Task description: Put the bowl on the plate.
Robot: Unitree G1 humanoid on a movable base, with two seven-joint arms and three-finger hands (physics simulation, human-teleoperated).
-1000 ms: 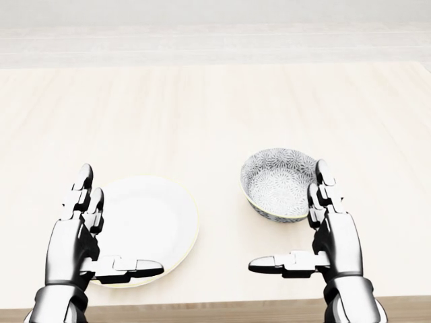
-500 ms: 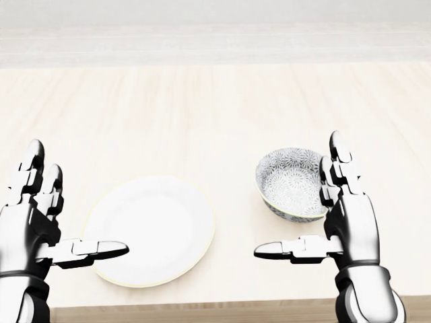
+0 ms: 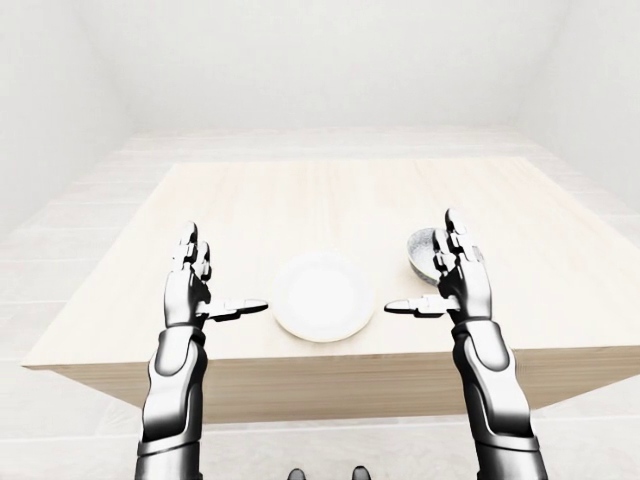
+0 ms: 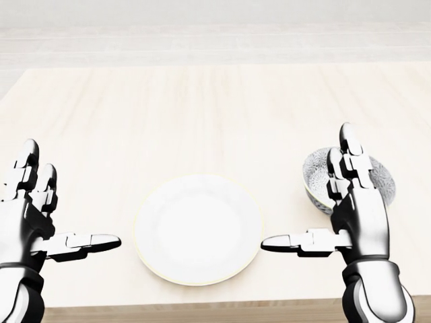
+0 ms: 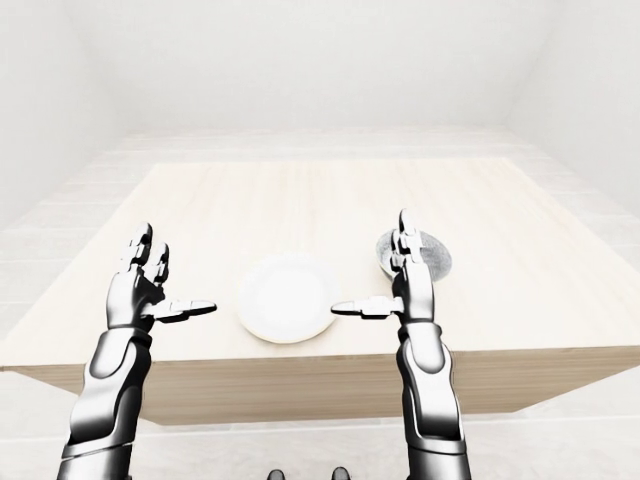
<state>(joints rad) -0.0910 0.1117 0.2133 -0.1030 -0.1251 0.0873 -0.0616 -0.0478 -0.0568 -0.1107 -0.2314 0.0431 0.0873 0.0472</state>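
Where right hand (image 4: 360,222) stands, bowl (image 4: 382,179) middle hidden behind fingers (image 4: 350,145).

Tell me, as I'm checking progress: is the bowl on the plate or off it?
Off it. In the head view the bowl stands upright on the table, right of the empty plate with bare wood between.

Bright, even, diffuse light washes everything pale; the white plate (image 4: 197,229) nearly blows out against the light wooden table (image 4: 202,114). Shadows are faint and soft-edged. All views are sharp edge to edge.
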